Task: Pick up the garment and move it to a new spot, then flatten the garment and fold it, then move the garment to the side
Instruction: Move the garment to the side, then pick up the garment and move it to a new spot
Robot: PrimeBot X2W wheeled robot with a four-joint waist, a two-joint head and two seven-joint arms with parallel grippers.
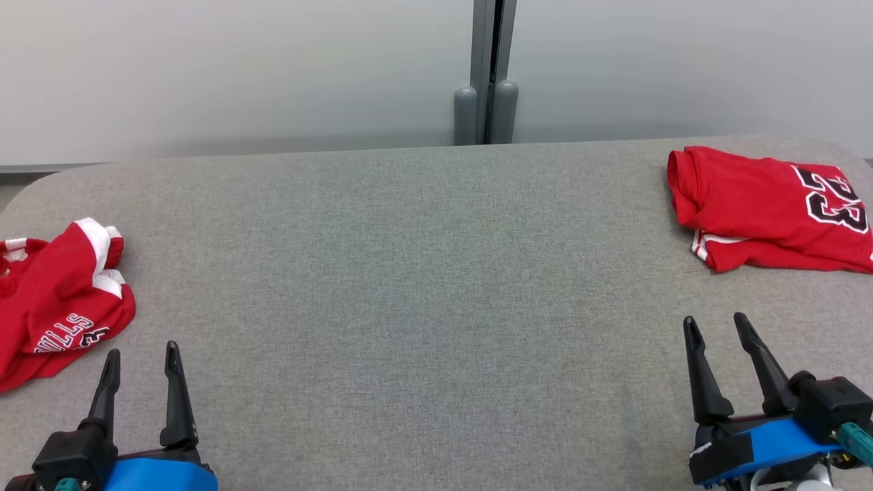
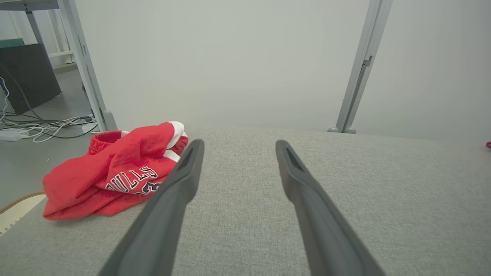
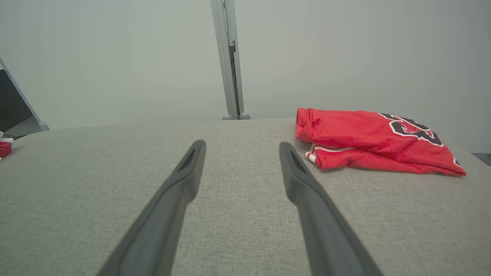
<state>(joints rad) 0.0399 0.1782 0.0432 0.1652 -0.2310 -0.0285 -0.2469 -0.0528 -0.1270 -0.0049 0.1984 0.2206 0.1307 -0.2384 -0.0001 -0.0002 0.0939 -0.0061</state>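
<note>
You have the left gripper (image 1: 142, 350) and right gripper (image 1: 716, 319) both spread wide, holding nothing, over the grey table (image 1: 423, 273). The crumpled red shirt (image 1: 54, 320) lies at the table's left end, partly cut off. The folded red shirt (image 1: 757, 204) at far right is clipped too.

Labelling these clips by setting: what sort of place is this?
Likely a lab or office test bay: a grey fabric-covered table, pale partition panels behind it, and loose cables on the floor.
</note>
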